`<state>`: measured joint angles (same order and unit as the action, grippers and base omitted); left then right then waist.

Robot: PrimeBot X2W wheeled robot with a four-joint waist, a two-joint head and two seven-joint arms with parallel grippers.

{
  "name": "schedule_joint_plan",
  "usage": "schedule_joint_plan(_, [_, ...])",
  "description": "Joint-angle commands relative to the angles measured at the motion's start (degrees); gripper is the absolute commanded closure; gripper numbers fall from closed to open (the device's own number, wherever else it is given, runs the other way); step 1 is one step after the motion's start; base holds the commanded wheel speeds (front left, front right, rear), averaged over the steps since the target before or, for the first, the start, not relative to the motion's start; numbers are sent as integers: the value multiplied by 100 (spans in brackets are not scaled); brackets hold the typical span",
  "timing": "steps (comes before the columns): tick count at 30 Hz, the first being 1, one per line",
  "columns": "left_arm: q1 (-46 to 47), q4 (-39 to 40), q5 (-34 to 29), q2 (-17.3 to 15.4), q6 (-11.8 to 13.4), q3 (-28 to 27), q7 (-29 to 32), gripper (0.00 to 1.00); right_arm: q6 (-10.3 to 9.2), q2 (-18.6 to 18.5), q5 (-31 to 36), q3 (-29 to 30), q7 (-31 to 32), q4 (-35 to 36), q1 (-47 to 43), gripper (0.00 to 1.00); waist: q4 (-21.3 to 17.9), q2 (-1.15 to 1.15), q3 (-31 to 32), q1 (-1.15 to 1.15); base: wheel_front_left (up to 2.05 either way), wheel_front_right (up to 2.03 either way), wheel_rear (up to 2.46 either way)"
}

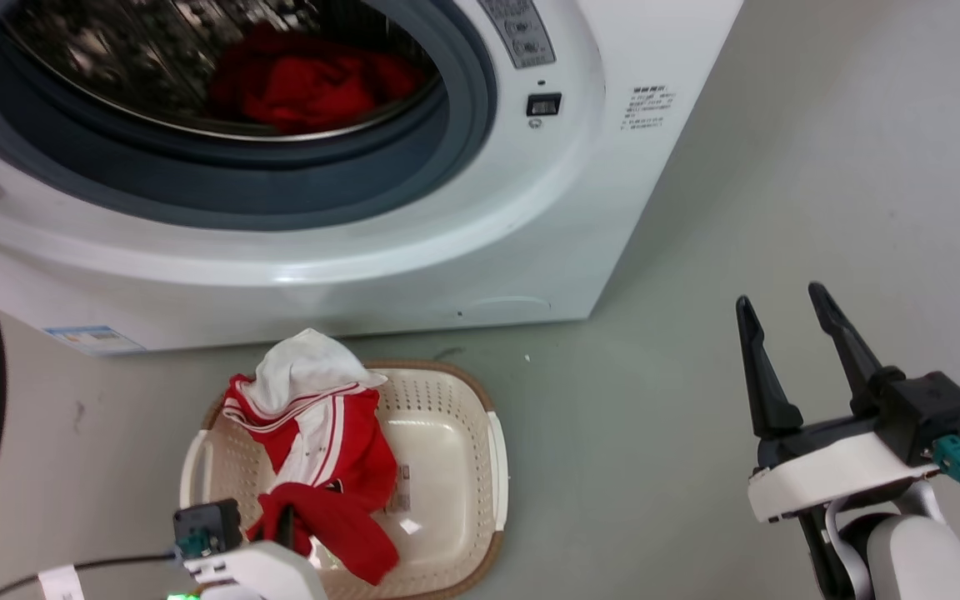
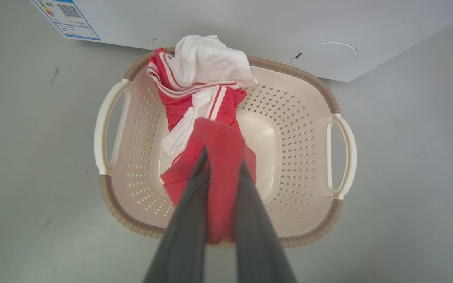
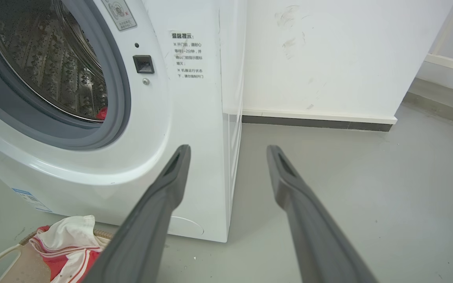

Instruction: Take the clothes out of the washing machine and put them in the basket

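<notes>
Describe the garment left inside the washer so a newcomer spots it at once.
Find the white washing machine, then its round open porthole. Low in the steel drum lies a crumpled garment. It is plain red, unlike the red-and-white striped garment in the basket.

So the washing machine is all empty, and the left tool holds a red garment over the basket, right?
No, the head view shows red clothes lying in the washing machine. The left tool does hold a red garment over the basket.

We find the porthole (image 1: 280, 196) of the washing machine (image 1: 463, 258) gaping, with one red garment (image 1: 305, 83) low in its drum (image 1: 97, 50). A red-and-white garment (image 1: 313, 442) crowds the left half of the basket (image 1: 447, 425); its right half and the floor (image 1: 655, 433) to the right lie bare.
</notes>
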<state>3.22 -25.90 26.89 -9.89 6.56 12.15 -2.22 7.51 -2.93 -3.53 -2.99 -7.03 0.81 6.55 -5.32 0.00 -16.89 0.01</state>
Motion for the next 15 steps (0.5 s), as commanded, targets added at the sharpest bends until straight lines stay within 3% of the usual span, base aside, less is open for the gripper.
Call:
schedule_joint_plan(1, [455, -514, 3, -4, -66, -82, -227, 100, -4, 9, -4, -41, -17, 68, 210, 0, -241, 0, -593, -1, 0, 0, 0])
schedule_joint_plan(8, [1830, -2305, 70, -123, -221, -309, -925, 100, -4, 11, -54, -138, -120, 147, 515, 0, -639, 0, -1454, -1, 0, 0, 0])
schedule_joint_plan(15, [2774, -3392, 149, -265, -291, -455, -1106, 100, -4, 11, -142, -121, -245, 160, 668, 0, -860, 0, -2061, -1, 0, 0, 0])
